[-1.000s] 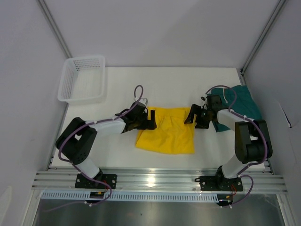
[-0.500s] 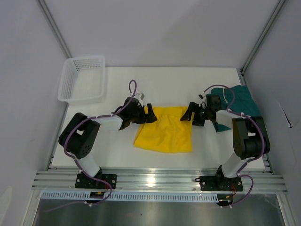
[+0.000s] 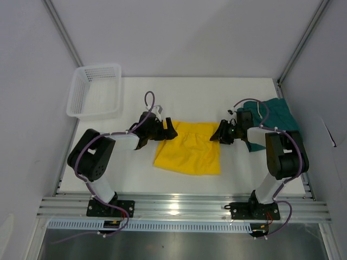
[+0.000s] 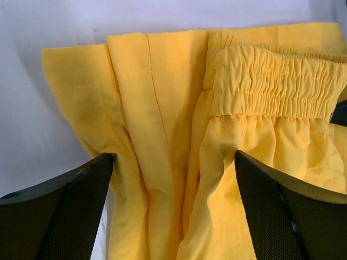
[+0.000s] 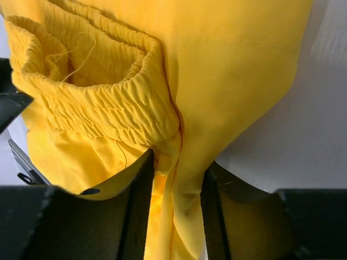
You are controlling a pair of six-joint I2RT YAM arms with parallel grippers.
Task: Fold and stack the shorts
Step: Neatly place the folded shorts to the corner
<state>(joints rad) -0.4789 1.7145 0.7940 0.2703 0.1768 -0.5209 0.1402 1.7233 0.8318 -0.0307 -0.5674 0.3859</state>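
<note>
The yellow shorts (image 3: 188, 149) lie spread in the middle of the table, waistband (image 4: 271, 81) at the far side. My left gripper (image 3: 168, 131) is at their far left corner. It stands open, with folds of yellow cloth (image 4: 162, 97) lying loose between its wide-set fingers (image 4: 70, 206). My right gripper (image 3: 221, 134) is at the far right corner, its jaws drawn in on a bunched fold of the yellow shorts (image 5: 233, 65) just beside the waistband (image 5: 97, 103). The teal-green shorts (image 3: 279, 119) lie crumpled at the far right, behind the right arm.
A white mesh basket (image 3: 73, 97) stands at the far left corner of the table. Grey walls close in both sides and the back. The aluminium rail with the arm bases (image 3: 179, 208) runs along the near edge.
Both grippers have stayed at the waistband corners of the yellow shorts. The right jaws have narrowed onto the cloth. The left jaws have stayed wide.
</note>
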